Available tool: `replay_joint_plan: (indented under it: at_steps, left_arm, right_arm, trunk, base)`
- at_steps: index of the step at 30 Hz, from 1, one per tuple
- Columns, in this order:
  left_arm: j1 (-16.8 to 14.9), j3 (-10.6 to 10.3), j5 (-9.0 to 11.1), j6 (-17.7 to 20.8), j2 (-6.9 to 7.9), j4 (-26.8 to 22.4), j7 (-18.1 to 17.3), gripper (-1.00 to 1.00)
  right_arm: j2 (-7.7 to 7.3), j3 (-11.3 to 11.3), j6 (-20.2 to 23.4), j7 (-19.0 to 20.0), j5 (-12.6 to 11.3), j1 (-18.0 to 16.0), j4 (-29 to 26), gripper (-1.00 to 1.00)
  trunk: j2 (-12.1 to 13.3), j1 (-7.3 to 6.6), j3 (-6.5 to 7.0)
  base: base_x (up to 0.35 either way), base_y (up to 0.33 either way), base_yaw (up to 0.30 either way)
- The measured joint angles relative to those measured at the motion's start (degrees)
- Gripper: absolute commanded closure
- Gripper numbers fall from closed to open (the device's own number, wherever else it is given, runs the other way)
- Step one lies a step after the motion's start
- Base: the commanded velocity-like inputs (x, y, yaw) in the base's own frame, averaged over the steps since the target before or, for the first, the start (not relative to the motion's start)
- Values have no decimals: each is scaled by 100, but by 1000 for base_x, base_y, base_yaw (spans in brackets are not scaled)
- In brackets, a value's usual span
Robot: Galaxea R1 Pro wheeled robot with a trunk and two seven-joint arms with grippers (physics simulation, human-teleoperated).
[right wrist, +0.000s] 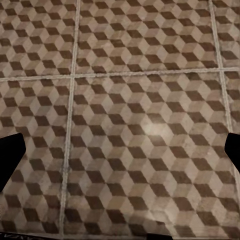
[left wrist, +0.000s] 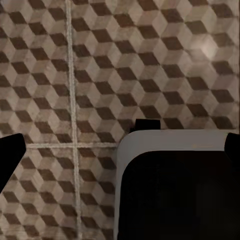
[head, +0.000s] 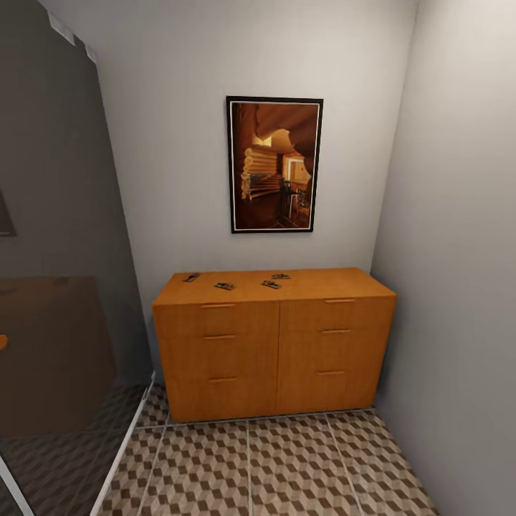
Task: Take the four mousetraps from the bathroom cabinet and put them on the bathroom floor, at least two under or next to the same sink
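four mousetraps (head: 224, 286) on the cabinet (head: 276, 347) top, patterned bathroom floor (head: 287, 466) below; both hands' fingers apart

- Evenly and softly lit in the head view; pale walls (head: 179, 143) bright, no hard shadows.
- Dim and grey along the left edge, behind a glass panel (head: 64, 287) with faint reflections.
- Slightly soft render; mousetraps (head: 223, 286) on the cabinet (head: 272, 344) too small for detail.
- Faint pale sheen on the floor (right wrist: 155, 130) in the right wrist view, another in the left wrist view.
- Black, featureless shapes at both wrist views' side edges.
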Motion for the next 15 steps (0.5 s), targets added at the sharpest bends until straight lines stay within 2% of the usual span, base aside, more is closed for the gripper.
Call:
replay_joint_plan:
  at_steps: [2,5,15]
  left_arm:
    - [0,-3,-5,4,29,434,0,-100]
    - [6,-8,-8,31,74,670,2,-100]
    - [11,15,-24,16,133,854,0,-100]
  right_arm:
    - [-3,-2,4,0,-1,0,14,-100]
    - [-4,-1,5,0,0,0,23,-100]
    - [-4,7,-1,1,3,0,31,-100]
  trunk:
    - [0,0,0]
    - [0,0,0]
    - [0,0,0]
  base:
    - [0,0,0]
    - [0,0,0]
    - [0,0,0]
